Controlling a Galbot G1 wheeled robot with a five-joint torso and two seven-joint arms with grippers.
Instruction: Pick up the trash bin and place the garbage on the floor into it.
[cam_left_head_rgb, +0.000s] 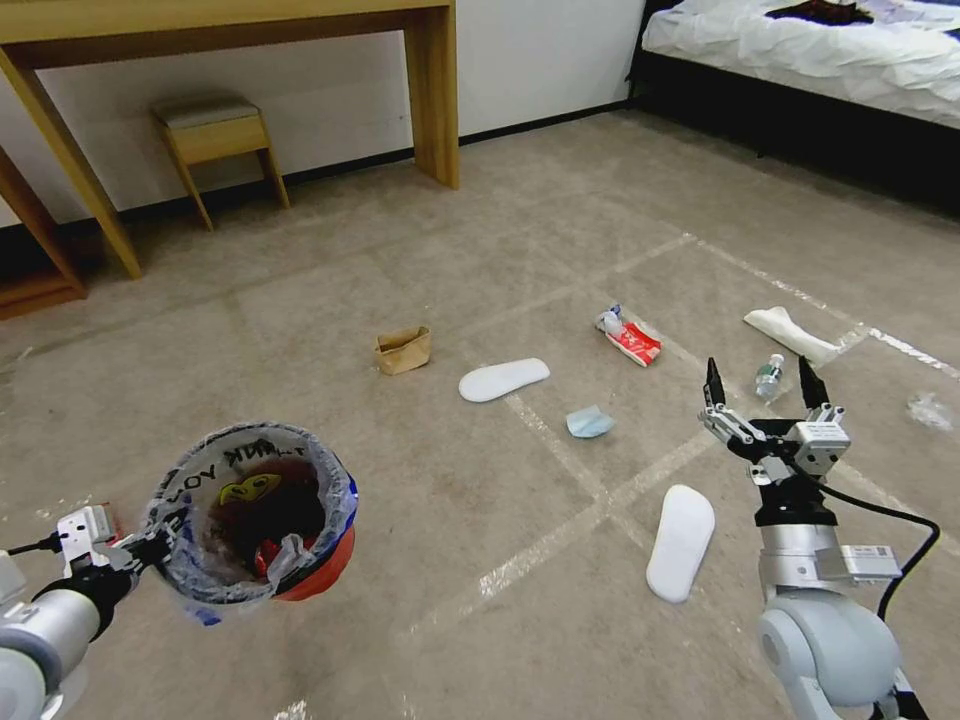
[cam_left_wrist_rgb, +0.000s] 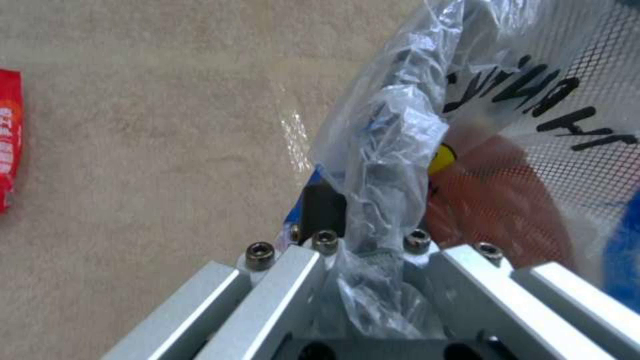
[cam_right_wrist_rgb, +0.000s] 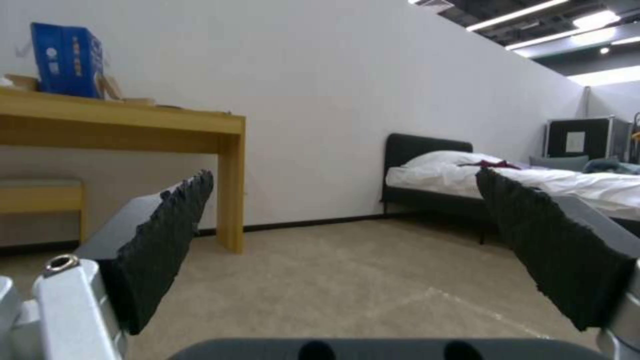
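floor (cam_left_head_rgb: 420, 250): litter scattered, slippers, bag, mask, wrapper, bottle | bin (cam_left_head_rgb: 255, 515): I hold it off the carpet at my left, left gripper (cam_left_head_rgb: 150, 548) jaws clamped on its bagged rim | right gripper (cam_left_head_rgb: 762, 385): jaws wide open, raised near bottle (cam_left_head_rgb: 768, 376)

Trash bin (cam_left_head_rgb: 325, 560): red plastic, crinkled glossy clear bag liner. Floor (cam_left_head_rgb: 400, 480): matt short carpet, shiny tape lines. Right gripper (cam_left_head_rgb: 762, 385): brushed metal, serrated black rubbery pads (cam_right_wrist_rgb: 167, 240). Desk (cam_left_head_rgb: 430, 90): smooth wood.
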